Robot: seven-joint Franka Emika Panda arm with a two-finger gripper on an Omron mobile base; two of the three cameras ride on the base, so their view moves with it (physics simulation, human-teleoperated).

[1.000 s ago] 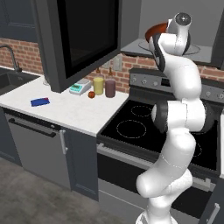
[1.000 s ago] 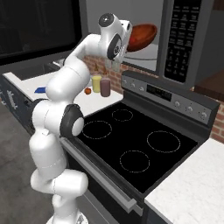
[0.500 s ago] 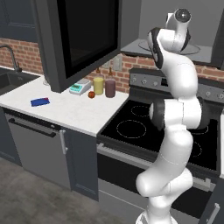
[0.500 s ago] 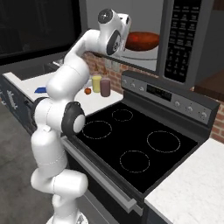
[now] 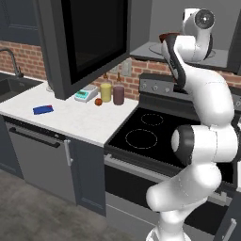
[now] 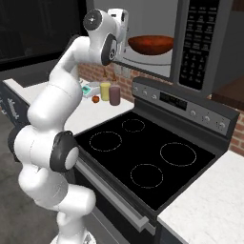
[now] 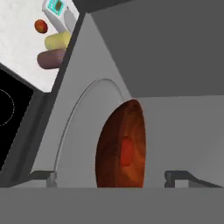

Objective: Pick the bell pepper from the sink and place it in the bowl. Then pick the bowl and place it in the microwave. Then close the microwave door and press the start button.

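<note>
- The bowl (image 6: 150, 44) sits inside the microwave (image 6: 200, 43), on the round glass turntable (image 7: 83, 131) that covers the pale grey floor of the cavity.
- The bell pepper (image 7: 126, 151) lies in the middle of the bowl, a small red shape against the glossy reddish-brown inside (its stem is too small to make out).
- The gripper (image 7: 111, 175) is just in front of the bowl at the mouth of the microwave, its two dark fingertips (image 7: 43, 176) spread wide, one on each side of the bowl and clear of it; it holds nothing.
- The microwave door (image 5: 87, 40) stands swung open, to the left of the microwave.
- Below the door, on the white counter (image 5: 70, 117), stand a yellow jar (image 5: 106, 92) and a dark purple jar (image 5: 118, 94), touching or nearly so, with a tiny red fruit (image 5: 98, 101) just beside them.
- The black glass-top stove (image 6: 143, 152) lies directly under the microwave.
</note>
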